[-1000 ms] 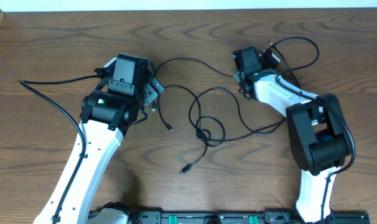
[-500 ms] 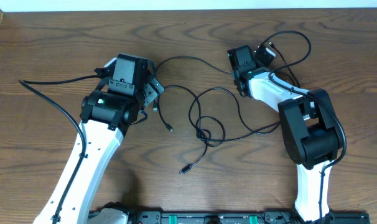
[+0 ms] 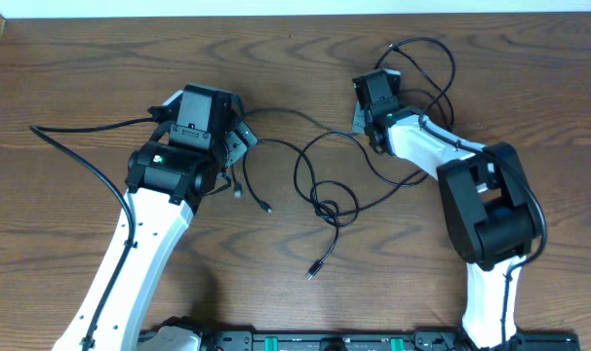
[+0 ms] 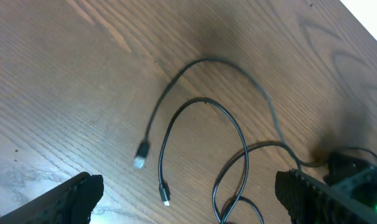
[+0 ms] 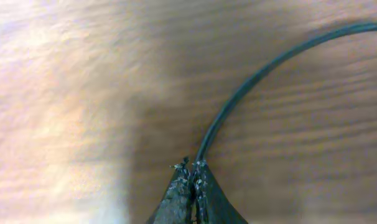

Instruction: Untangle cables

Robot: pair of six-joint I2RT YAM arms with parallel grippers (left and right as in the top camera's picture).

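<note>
Cables (image 3: pixel 324 208) sprawl over wood-grain table (image 3: pixel 81 58); right claw (image 5: pixel 191 168) pinches one, left claw (image 4: pixel 188 180) gapes empty.

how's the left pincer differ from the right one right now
The left pincer is wide open; the right pincer is shut. The left pincer holds nothing in view, the cables lying loose on the table beneath it; the right pincer pinches a black cable at its tips. Both hang over the wooden table.
</note>
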